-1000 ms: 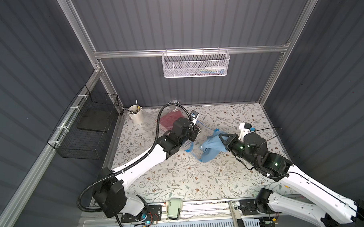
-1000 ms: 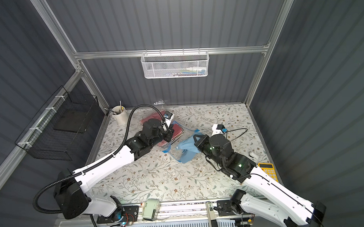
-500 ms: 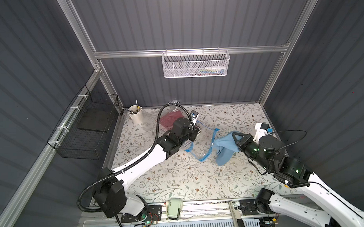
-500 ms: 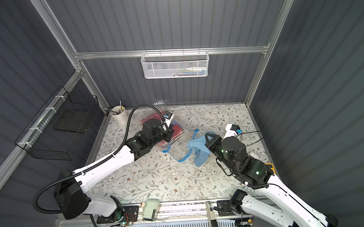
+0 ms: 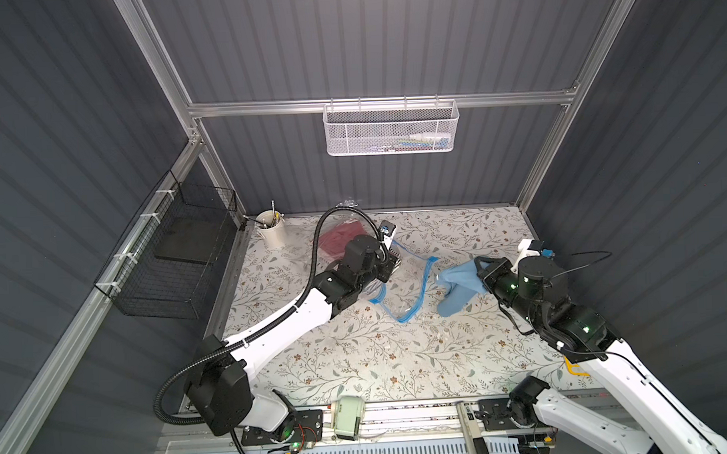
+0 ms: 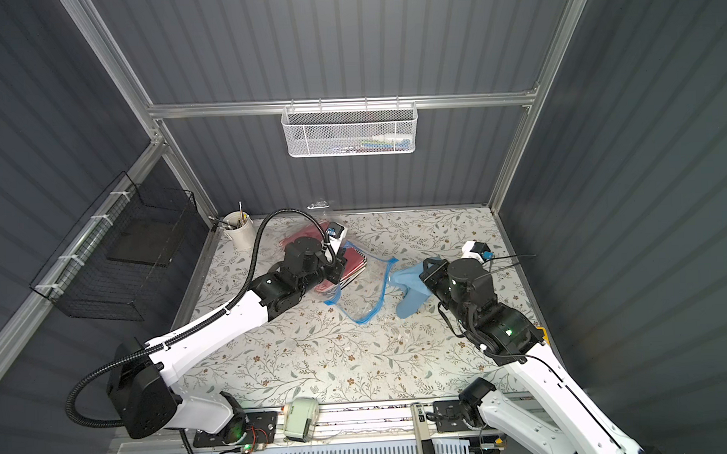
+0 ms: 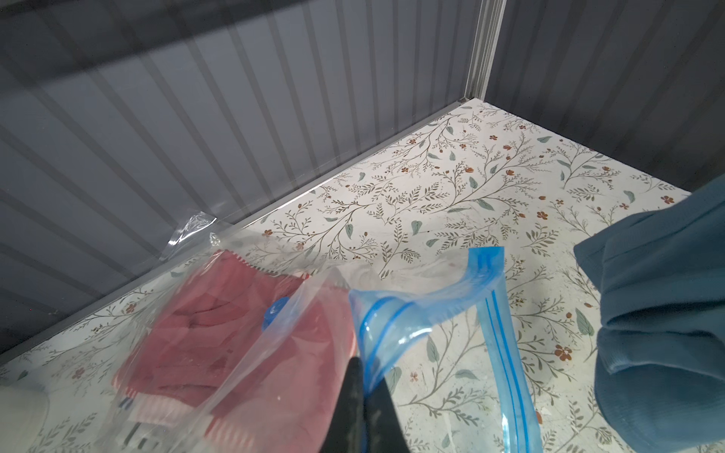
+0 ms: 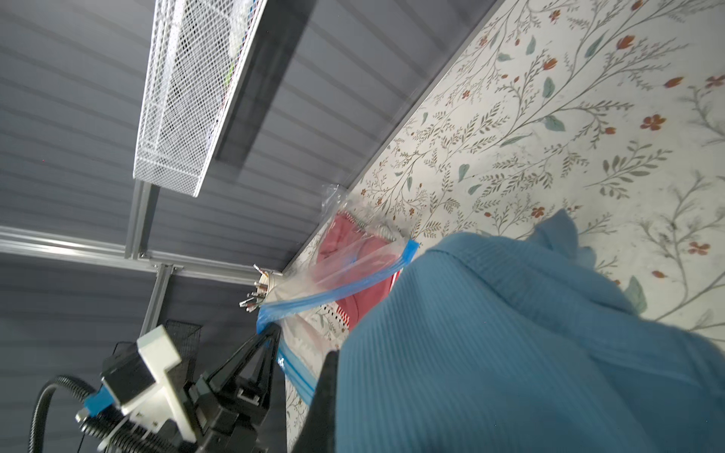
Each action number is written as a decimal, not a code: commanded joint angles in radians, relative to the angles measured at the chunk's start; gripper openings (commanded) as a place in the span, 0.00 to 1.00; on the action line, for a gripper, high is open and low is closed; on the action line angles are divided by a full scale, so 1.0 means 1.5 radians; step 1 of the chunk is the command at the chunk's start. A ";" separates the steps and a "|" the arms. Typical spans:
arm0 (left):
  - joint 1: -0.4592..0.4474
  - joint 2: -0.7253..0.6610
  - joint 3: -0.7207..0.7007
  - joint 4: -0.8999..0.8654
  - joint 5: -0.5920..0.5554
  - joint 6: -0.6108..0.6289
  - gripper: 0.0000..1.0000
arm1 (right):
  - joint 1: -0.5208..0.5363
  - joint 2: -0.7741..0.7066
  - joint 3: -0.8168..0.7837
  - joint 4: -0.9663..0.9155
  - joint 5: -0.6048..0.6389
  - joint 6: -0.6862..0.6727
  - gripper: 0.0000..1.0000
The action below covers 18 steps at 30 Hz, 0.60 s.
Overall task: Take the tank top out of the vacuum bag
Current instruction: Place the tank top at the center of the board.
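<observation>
Left gripper [image 7: 363, 372] pinched shut on bag [image 5: 409, 284] zip edge. Right gripper [image 5: 481, 270] clamped on tank top [image 5: 459, 281], just outside bag. Table [image 5: 399, 355] open frontward.

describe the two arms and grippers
The left arm and right arm have white shells on the long links and black joints, with green lights on the right arm's. A ribbed black hose loops along the left arm; thin black wires arc off the right wrist. Each wrist carries a white camera block with a blue plug. The left gripper and right gripper have black fingers.
</observation>
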 commanded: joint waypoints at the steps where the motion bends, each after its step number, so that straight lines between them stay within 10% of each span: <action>1: 0.006 -0.004 0.005 -0.002 -0.004 0.014 0.00 | -0.047 -0.001 0.021 0.036 -0.039 -0.031 0.00; 18: 0.007 -0.013 0.002 -0.003 -0.006 0.021 0.00 | -0.306 0.144 0.020 0.202 -0.259 -0.048 0.00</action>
